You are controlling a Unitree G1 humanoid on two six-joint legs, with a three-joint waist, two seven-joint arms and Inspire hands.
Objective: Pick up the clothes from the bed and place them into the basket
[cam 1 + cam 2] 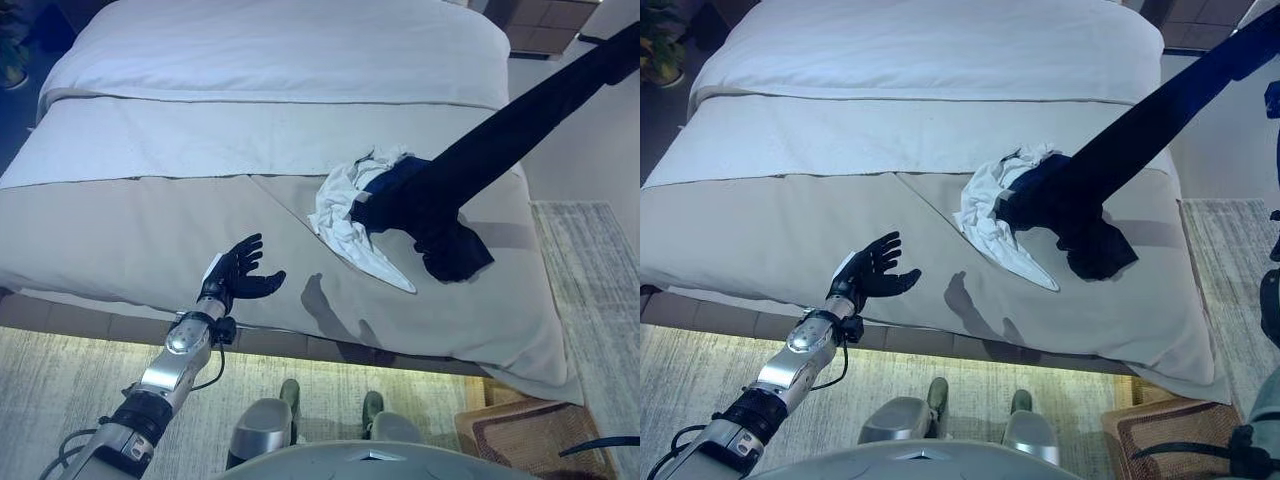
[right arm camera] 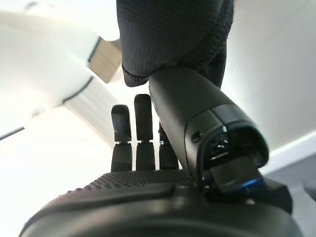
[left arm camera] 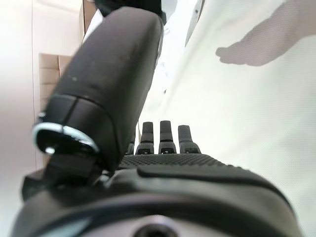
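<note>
A white garment (image 1: 345, 215) lies crumpled on the right half of the beige bed (image 1: 140, 230). A dark garment (image 1: 450, 245) rests partly on it and stretches as a taut band up toward the upper right, out of the eye views. In the right wrist view my right hand (image 2: 148, 190) has that dark cloth (image 2: 173, 34) caught at its thumb tip, the other fingers straight. My left hand (image 1: 238, 272) hovers open over the bed's front edge, well left of the clothes and holding nothing.
A brown woven basket (image 1: 520, 435) stands on the floor by the bed's near right corner. A grey rug (image 1: 590, 280) runs along the bed's right side. A white duvet (image 1: 280, 50) covers the far half of the bed.
</note>
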